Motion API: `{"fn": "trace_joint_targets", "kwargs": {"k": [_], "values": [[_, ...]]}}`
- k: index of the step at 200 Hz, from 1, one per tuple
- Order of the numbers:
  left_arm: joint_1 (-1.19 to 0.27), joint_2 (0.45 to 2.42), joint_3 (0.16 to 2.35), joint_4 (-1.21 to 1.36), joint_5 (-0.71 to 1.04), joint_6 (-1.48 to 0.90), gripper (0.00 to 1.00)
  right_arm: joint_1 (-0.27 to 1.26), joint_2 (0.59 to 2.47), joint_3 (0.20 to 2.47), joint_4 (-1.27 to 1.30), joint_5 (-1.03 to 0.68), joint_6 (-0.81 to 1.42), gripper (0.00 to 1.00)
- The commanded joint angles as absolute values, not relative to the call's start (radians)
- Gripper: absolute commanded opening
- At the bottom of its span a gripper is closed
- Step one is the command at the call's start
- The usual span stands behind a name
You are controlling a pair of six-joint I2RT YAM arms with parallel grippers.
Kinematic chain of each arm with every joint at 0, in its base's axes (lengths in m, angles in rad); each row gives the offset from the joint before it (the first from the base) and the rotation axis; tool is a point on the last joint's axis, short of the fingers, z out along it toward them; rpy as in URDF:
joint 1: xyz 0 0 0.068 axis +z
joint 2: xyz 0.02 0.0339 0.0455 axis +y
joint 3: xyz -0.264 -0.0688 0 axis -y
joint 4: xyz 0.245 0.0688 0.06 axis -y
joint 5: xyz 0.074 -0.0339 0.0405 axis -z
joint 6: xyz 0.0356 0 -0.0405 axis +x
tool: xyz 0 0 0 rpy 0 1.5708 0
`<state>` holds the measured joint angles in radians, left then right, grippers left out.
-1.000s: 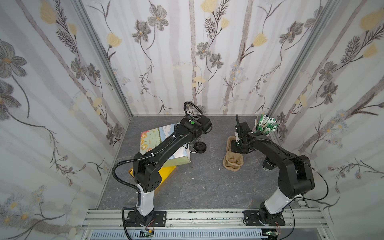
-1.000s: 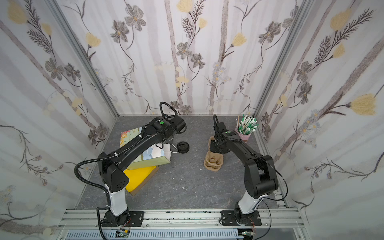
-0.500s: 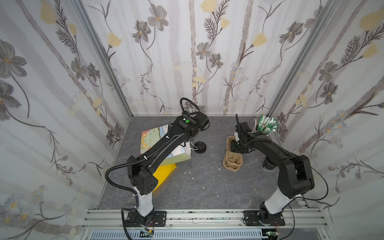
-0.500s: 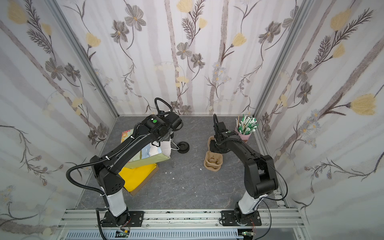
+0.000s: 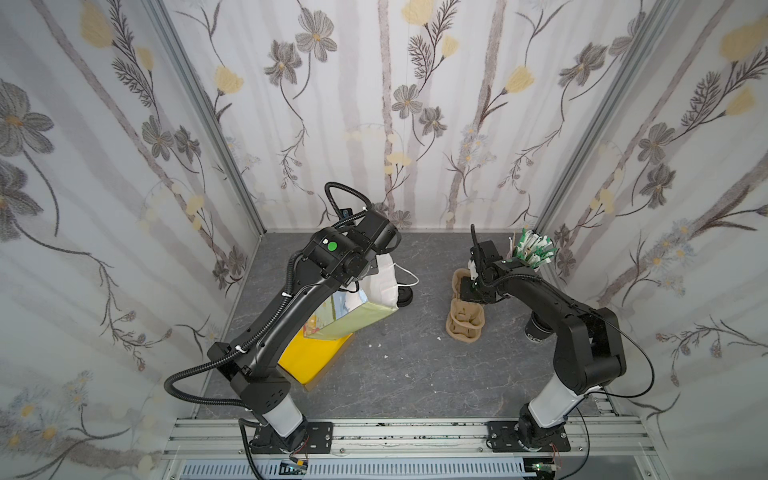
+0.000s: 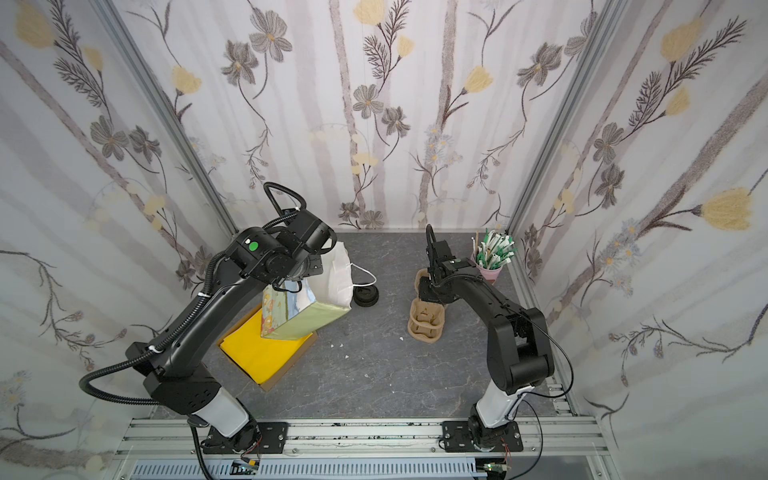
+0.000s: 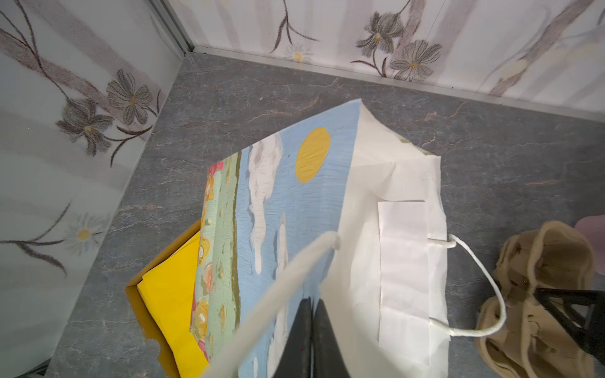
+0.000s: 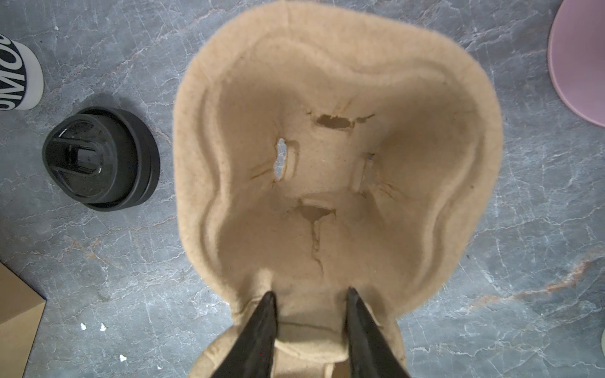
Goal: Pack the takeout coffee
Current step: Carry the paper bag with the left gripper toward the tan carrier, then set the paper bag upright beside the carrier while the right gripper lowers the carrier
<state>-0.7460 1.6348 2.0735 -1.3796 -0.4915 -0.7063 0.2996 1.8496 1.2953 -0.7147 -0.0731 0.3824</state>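
Left gripper (image 7: 311,304): fingers pressed flat together at the mouth of the paper gift bag (image 7: 294,203), pinching it there. Can't tell whether it has the rim or the rope handle (image 7: 288,291). Bag hangs tilted off the table (image 5: 415,374), side panel showing in both top views, over the yellow-lined box (image 5: 311,361). Right gripper (image 8: 311,294): fingers part-spread, one each side of the narrow neck between the wells of the pulp cup carrier (image 8: 327,163), touching it. Far well is open, with torn slots in its floor. Coffee not packed. Sip lid (image 8: 101,157) is black, domed, stepped rim, sitting dome up on the table just beside the carrier's far well, not touching. In both top views it sits right at the bag's lower corner. Cup (image 8: 14,75) shows only as a cut-off sliver at the right wrist frame edge, past the lid: black wall, white lettering, pale band. Upright or lying, can't tell. Room: front-centre table open, just white crumbs; carrier mid-right; pink cup (image 6: 492,272) of sticks tight in the back right corner; walls close on three sides.
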Motion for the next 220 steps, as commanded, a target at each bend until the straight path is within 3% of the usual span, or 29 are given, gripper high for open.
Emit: {"fn": "trace_joint_targets", "kwargs": {"k": [1, 75, 120, 172, 220], "values": [[-0.746, 1.618, 2.131, -1.383, -0.427, -0.728, 0.0, 0.299, 1.857, 1.31, -0.709, -0.079, 0.372, 0.36], [-0.769, 1.513, 2.06, -1.229, -0.089, -0.751, 0.0, 0.299, 1.867, 1.322, -0.714, -0.092, 0.358, 0.36], [-0.8, 1.433, 1.896, -1.122, -0.07, -0.823, 0.0, 0.298, 1.87, 1.326, -0.728, -0.107, 0.353, 0.35], [-0.815, 1.263, 1.523, -0.864, -0.03, -0.923, 0.0, 0.298, 1.864, 1.333, -0.756, -0.104, 0.366, 0.36], [-0.817, 1.19, 1.398, -0.817, -0.039, -0.93, 0.0, 0.301, 1.848, 1.336, -0.795, -0.068, 0.409, 0.35]]}}
